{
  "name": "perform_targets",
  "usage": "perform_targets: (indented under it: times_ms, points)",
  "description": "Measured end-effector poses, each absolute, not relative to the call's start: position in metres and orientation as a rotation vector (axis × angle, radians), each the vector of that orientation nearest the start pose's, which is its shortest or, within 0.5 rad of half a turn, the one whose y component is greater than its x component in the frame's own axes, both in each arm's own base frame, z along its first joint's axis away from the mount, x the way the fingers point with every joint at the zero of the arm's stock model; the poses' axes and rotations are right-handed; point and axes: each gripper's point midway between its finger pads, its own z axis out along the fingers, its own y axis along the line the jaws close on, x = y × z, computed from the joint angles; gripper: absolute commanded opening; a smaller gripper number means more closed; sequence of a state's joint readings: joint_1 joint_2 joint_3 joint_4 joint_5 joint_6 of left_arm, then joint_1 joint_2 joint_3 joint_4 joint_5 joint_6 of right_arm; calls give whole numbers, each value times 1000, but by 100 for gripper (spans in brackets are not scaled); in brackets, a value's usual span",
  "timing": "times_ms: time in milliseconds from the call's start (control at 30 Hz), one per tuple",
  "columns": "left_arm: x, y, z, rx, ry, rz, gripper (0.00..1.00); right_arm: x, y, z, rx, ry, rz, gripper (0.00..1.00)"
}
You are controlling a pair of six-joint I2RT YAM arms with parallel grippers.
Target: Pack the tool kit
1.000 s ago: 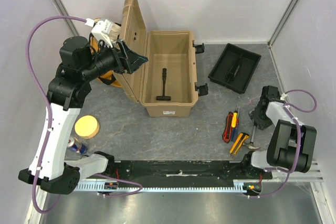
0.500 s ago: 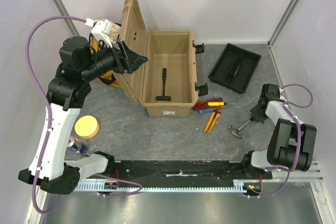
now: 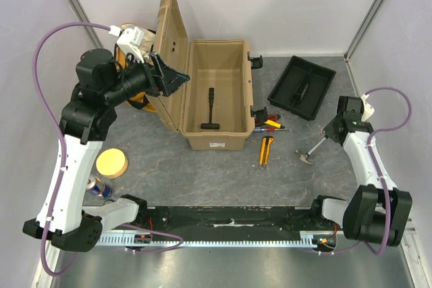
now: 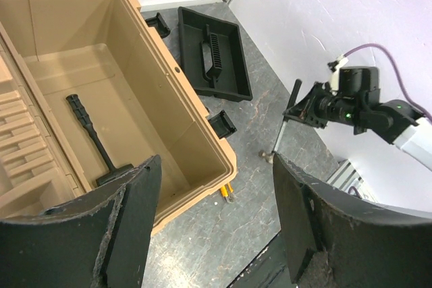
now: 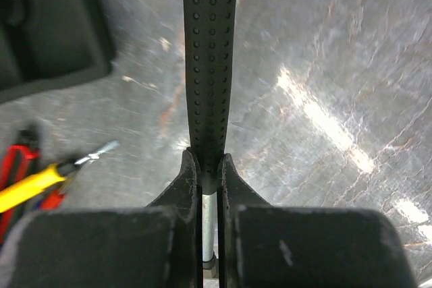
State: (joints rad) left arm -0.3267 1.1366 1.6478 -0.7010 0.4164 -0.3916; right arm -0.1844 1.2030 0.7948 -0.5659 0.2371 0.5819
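We count one large tan ribbed plastic toolbox (image 3: pixel 202 138) at the middle of the grey table (image 3: pixel 202 173), its lid open and standing up along its left side. Inside it, one black T-headed tool (image 3: pixel 210 111) lies on the box floor.

One black plastic inner tray (image 3: pixel 302 87) sits out on the table to the right, apart from the box.

Just beside the box's right wall, by the nearer latch, there is a cluster of red- and yellow-handled hand tools (image 3: pixel 271 123). We make it two or three, but they are too small to count surely. One more yellow-and-black-handled tool (image 3: pixel 266 150) lies alone just in front of them.

There is one hammer with a black dotted rubber handle (image 5: pixel 210 65). The right gripper (image 5: pixel 208 156) is clamped on that handle, fingers tight on both sides. The hammer's head is down near the table between the loose tools and the right arm, and the handle tilts up toward the gripper.

The left gripper (image 4: pixel 216 166) hangs over the box's left edge by the lid, fingers spread wide with nothing between them.

Off-task things:
- One orange-yellow cloth bag (image 3: pixel 138 101) lies behind the lid.
- One round yellow disc (image 3: pixel 111 163) sits at the left by the arm.
- One blue-and-red can (image 3: pixel 98 187) sits just in front of the disc.
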Motion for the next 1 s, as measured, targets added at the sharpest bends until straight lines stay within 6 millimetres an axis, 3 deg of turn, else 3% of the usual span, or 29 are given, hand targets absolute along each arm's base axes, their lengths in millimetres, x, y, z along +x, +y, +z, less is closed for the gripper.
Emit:
perform_targets:
  times_ms: [267, 500, 633, 733, 833, 1000]
  points:
    - [265, -180, 445, 256, 1811, -880, 73, 310, -65, 191, 917, 2087, -37, 0]
    - [265, -180, 445, 254, 1809, -877, 73, 340, -26, 284, 761, 1937, 151, 0]
    - [266, -178, 445, 247, 1809, -870, 73, 359, 21, 328, 635, 1891, 280, 0]
    - [266, -177, 446, 242, 1805, -863, 73, 377, 58, 348, 548, 1873, 358, 0]
    - [265, -176, 448, 237, 1798, -858, 73, 395, 103, 360, 445, 1876, 406, 0]
    - [262, -170, 452, 219, 1781, -836, 73, 422, 197, 364, 213, 1890, 445, 0]
